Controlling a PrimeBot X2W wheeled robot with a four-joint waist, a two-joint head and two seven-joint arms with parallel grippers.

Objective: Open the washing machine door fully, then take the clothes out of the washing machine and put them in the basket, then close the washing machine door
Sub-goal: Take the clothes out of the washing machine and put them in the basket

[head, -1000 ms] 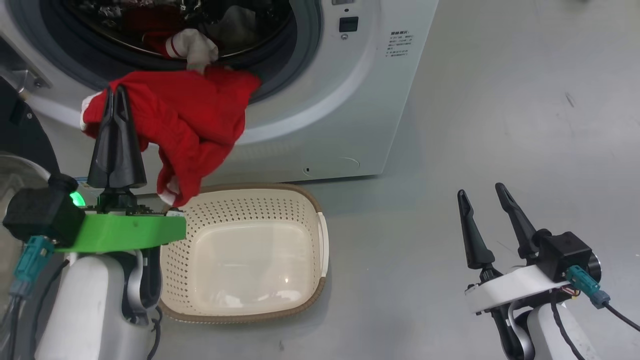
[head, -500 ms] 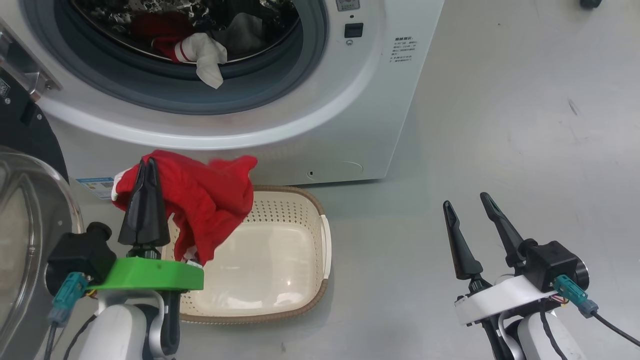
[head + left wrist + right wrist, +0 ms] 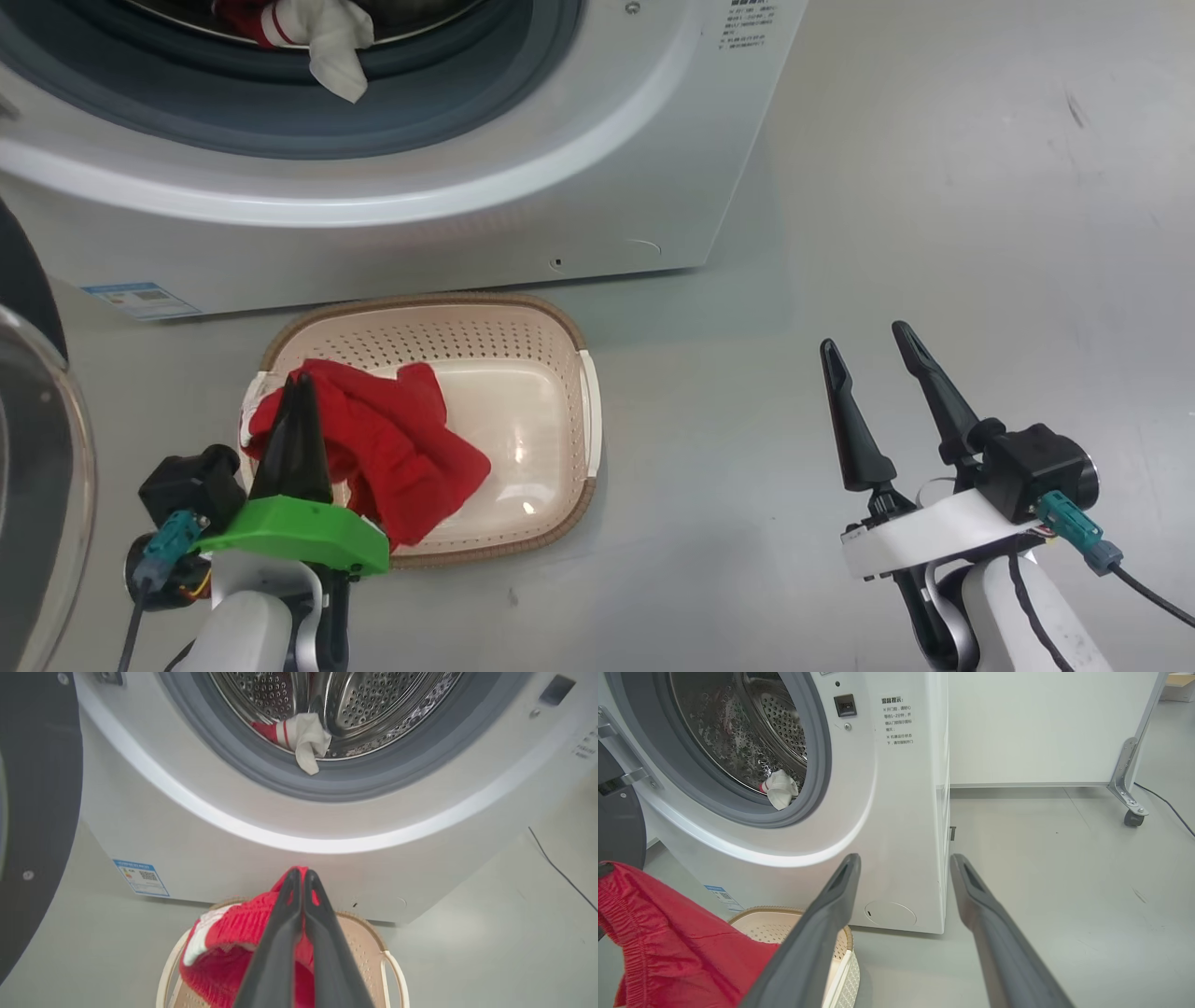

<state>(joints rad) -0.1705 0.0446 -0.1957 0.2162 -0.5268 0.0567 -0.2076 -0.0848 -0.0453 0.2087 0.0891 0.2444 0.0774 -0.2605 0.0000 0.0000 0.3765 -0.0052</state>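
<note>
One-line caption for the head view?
Left gripper holds a red garment over the basket before the open washing machine; right gripper open.

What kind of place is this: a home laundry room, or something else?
Probably a lab or test space, not a home: the washing machine stands on a bare grey floor, next to a white partition on a metal foot with a caster, with a basket before it.
</note>
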